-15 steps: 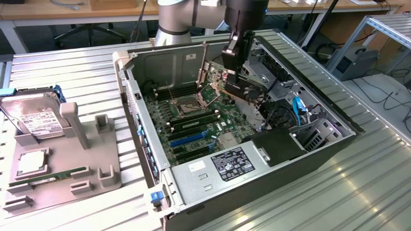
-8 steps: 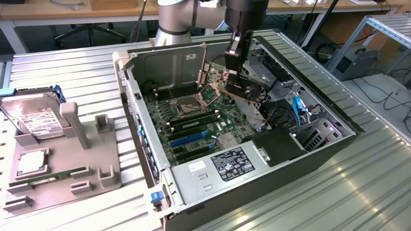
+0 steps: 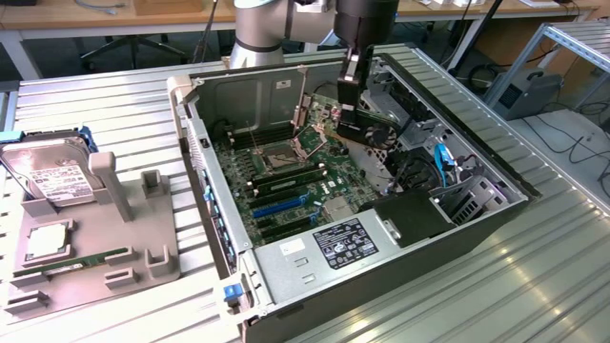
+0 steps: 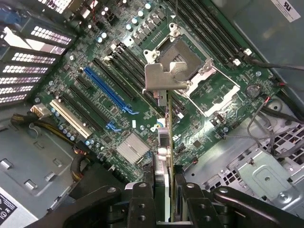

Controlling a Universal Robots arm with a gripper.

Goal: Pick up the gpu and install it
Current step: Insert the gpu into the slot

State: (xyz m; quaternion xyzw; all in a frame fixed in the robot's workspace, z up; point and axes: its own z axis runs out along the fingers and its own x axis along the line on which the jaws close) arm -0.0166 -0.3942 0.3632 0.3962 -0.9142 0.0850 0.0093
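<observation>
- The gripper [image 3: 349, 100] hangs inside the open computer case [image 3: 205, 161], which stands near the middle of the worktop [image 3: 496, 286].
- Its jaws are mostly closed, and between them they clamp the gpu [image 3: 373, 130].
- In the wrist view, the two dark fingers [image 4: 142, 204] press on the two faces of the card, so the card is seen edge-on between them.
- The gpu is held upright on its edge, above the motherboard [image 3: 329, 182] and in the half of the case nearer to the arm's base.
- Its pale metal bracket [image 4: 164, 78] is at the end away from the gripper; in the wrist view it lies in front of one edge of the processor socket [image 4: 194, 57].
- I cannot tell if the lower edge of the card touches the board.
- The long blue slot [image 4: 107, 88] is apart from the card, with several black slots next to it.
- A small silver heatsink [image 4: 133, 147] sits on the board, just beside the card's line.
- A grey box with a black label [image 3: 338, 243] fills the end of the case nearest the worktop's front edge.
- A grey holder [image 3: 105, 275] lies near the worktop's edge at the exterior view's left.
- It carries a silver hard drive [image 3: 53, 179], a square processor chip [image 3: 48, 241] and a slim green memory stick [image 3: 76, 262].
</observation>
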